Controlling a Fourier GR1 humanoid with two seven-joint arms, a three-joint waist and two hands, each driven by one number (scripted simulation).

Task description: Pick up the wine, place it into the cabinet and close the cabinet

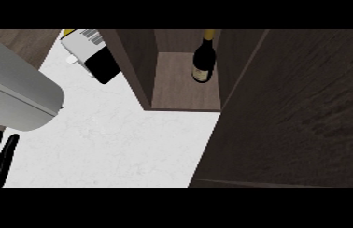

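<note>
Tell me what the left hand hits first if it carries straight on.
Probably the grey object: the left hand, at the view's left edge, points up toward it. Its height above the counter is unclear.

No legible text; wine label and box barcode unreadable

1. Wine: dark bottle, yellow foil on the neck, pale label low on the body. It stands upright inside the cabinet, toward the right side of the shelf, near the right wall.
2. Cabinet: dark brown wood, lighter brown shelf inside. Its door is swung open at the right, so the front is uncovered.
</note>
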